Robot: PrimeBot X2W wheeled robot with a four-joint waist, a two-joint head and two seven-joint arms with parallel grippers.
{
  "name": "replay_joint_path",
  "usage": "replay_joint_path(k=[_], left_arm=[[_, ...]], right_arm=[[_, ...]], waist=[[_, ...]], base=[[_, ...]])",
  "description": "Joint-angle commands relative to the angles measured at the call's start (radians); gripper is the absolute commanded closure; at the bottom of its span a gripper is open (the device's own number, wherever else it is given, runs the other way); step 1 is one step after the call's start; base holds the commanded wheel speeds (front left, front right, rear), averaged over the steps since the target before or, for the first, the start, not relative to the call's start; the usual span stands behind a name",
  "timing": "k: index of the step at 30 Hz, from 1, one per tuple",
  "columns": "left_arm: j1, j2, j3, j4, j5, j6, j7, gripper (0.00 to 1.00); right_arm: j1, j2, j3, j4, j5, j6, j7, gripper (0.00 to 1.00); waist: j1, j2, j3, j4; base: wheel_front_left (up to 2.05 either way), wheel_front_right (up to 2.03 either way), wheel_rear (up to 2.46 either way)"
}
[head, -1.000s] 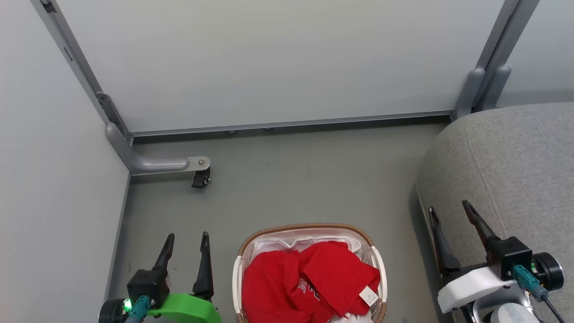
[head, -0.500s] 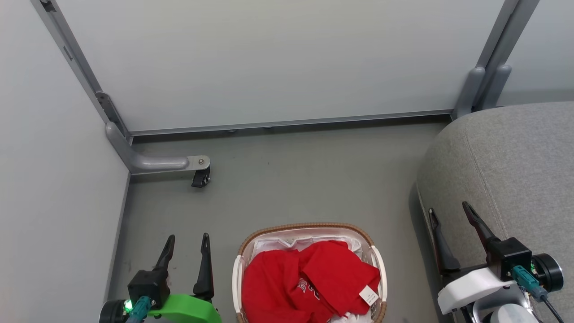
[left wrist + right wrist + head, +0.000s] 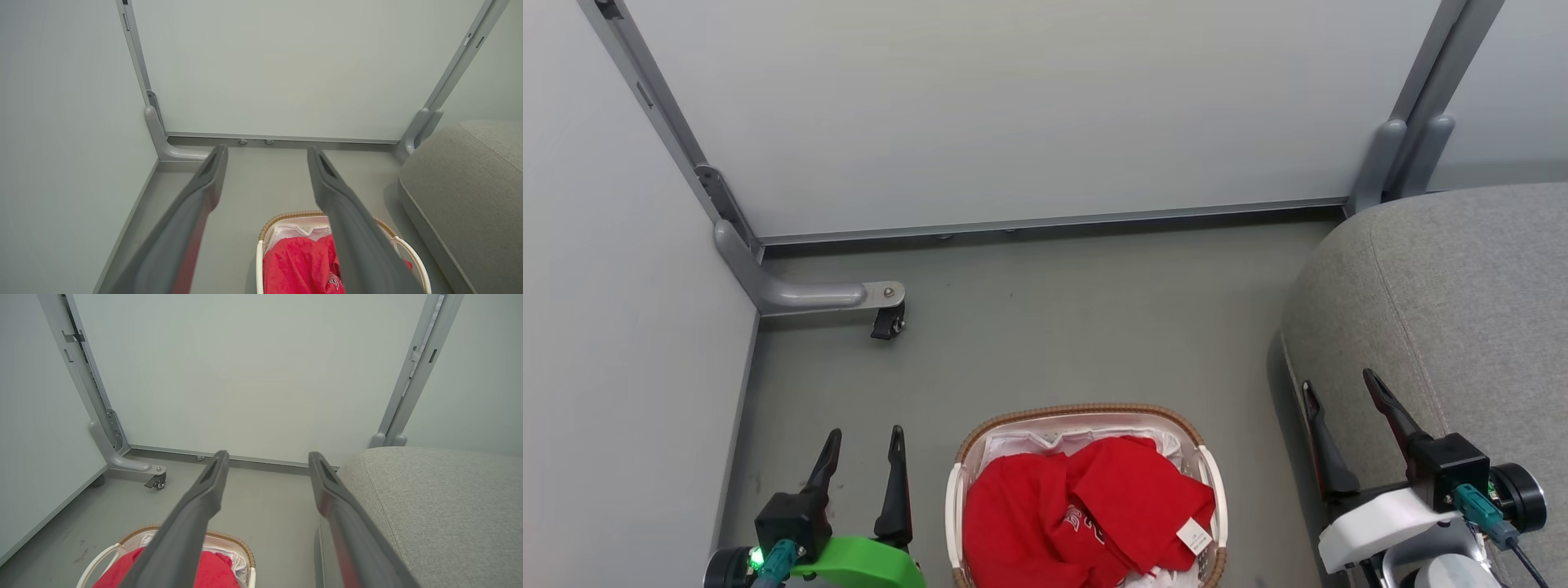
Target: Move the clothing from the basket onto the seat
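step in hand (judged): the first reach into the basket. nothing is gripped yet.

1. locate the clothing. it lies heaped in the basket, which stands on the floor at the near edge of the head view, between the two claws. a white sheet shows under the red fabric at the far rim; leave it there.
2. lower one claw from above onto the highest red fold near the middle of the heap, clear of the brown rim.
3. pinch a bunched ridge, not a flat layer (soft cloth is likely to slip from a shallow bite).
4. lift straight up until the fabric clears the rim. a snagged garment could drag or tip the light basket.
5. carry it to the robot's right, onto the seat, which stands near the basket and runs back toward the wall panel. the right arm looks to have the shorter route.

pose:
- left claw: hovers over the floor just left of the basket, fingers pointing away from the robot, spread wide, empty.
- right claw: hovers over the seat's left edge in the head view, spread wide, empty. contact with the seat cannot be confirmed.
- neither claw touches the clothing.
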Motion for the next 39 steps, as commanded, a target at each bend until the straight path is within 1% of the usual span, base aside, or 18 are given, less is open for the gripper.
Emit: replay_joint_path(k=[1, 7, 15, 24, 31, 39], left_arm=[[0.007, 0.006, 0.0, 0.001, -0.004, -0.002, -0.001, 0.0], [-0.001, 0.006, -0.006, 0.002, 0.004, -0.005, -0.001, 0.0], [-0.066, 0.006, -0.043, 0.038, 0.04, -0.013, -0.001, 0.0], [-0.209, 0.006, -0.108, 0.215, 0.071, -0.032, -0.001, 0.0], [-0.328, 0.006, -0.149, 0.409, 0.056, -0.04, -0.001, 0.0], [-0.44, 0.007, -0.249, 0.549, 0.041, -0.048, -0.001, 0.0]], right_arm=[[0.008, -0.006, 0.001, 0.002, 0.006, 0.0, -0.005, 0.0], [-0.002, -0.006, -0.002, -0.005, 0.006, 0.0, -0.005, 0.0], [-0.035, -0.006, -0.004, -0.02, 0.002, 0.0, -0.005, 0.0], [-0.11, -0.005, -0.007, -0.032, 0.01, 0.0, -0.005, 0.0], [-0.184, -0.005, 0.016, -0.04, 0.026, 0.0, -0.005, 0.0], [-0.256, -0.004, 0.034, -0.056, 0.047, 0.0, -0.005, 0.0]], waist=[[0.0, 0.0, 0.001, 0.0], [0.0, 0.0, 0.017, -0.003], [0.0, 0.0, 0.086, -0.012], [0.0, 0.0, 0.241, -0.047], [0.0, 0.0, 0.378, -0.107], [0.0, 0.0, 0.513, -0.156]], base=[[0.0, 0.0, 0.0], [0.0, 0.0, 0.0], [0.0, 0.0, 0.0], [0.0, 0.0, 0.0], [0.0, 0.0, 0.0], [0.0, 0.0, 0.0]])
